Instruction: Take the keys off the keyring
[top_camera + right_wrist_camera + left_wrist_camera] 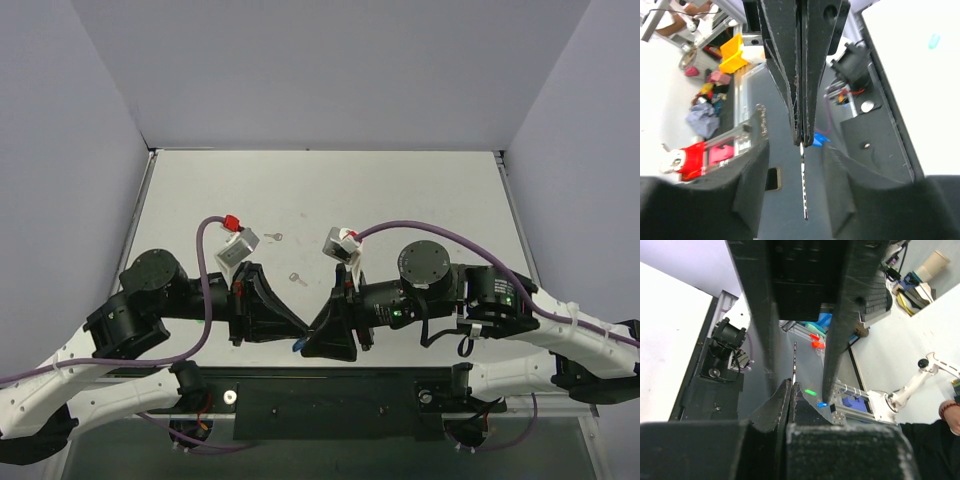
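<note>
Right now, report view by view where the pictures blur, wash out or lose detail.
Top external: even soft light, table sharp, but left end effector and right end effector merge into one dark mass. Left wrist: its near fingers soft, table blown white. Right wrist: thin metal piece crisp, table overexposed.

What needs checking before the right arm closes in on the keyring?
1. Left gripper shut on the thin metal piece: ok.
2. Right gripper jaws apart, one on each side of that piece, gaps visible both sides: ok.
3. Whether that piece is the ring or a key: cannot tell, since it is edge-on in both wrist views.
4. Blue tag out of the right jaws' closing path: cannot tell, as only a sliver shows beside the left fingertips.
5. Two small silver pieces lying on the table, apart from both grippers: ok.
</note>
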Tool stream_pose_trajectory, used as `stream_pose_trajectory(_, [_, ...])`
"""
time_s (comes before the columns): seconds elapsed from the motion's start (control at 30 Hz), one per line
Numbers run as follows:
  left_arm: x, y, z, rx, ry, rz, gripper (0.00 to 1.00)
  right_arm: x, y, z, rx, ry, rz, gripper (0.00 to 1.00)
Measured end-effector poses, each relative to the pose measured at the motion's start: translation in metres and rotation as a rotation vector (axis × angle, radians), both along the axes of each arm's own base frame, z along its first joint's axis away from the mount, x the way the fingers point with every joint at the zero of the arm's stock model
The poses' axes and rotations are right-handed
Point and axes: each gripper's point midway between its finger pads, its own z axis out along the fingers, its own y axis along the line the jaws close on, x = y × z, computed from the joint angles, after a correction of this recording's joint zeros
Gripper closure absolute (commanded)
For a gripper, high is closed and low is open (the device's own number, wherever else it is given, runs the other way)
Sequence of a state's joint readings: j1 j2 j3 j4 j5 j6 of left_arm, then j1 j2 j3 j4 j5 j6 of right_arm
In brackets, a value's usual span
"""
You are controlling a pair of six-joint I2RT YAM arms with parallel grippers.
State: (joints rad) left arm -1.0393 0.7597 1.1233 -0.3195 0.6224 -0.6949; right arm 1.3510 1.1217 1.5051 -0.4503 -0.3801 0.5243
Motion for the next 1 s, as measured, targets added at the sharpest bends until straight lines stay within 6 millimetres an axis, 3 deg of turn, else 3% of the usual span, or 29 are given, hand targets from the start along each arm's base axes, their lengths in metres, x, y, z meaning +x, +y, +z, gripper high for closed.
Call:
stream_pose_trajectory(0.1, [0.008, 0.0, 0.0, 0.001, 0.002, 0.049, 1.0, 0.007, 0.002, 0.004, 0.03, 0.002, -0.05, 0.5])
stream_pose_trajectory(0.43, [0.032, -0.002, 0.006, -0.024, 0.01, 0.195, 1.0, 0.033, -0.011, 0.012, 0.16, 0.017, -0.241, 0.61])
stream_pose_trajectory(0.83, [0.037, -0.003, 0.013, -0.048, 0.024, 0.223, 1.0, 0.041, -0.006, 0.018, 0.215, 0.035, -0.292, 0.71])
stream_pose_trajectory(1.0, [0.037, -0.003, 0.013, -0.048, 0.024, 0.224, 1.0, 0.041, -0.006, 0.018, 0.214, 0.035, -0.292, 0.81])
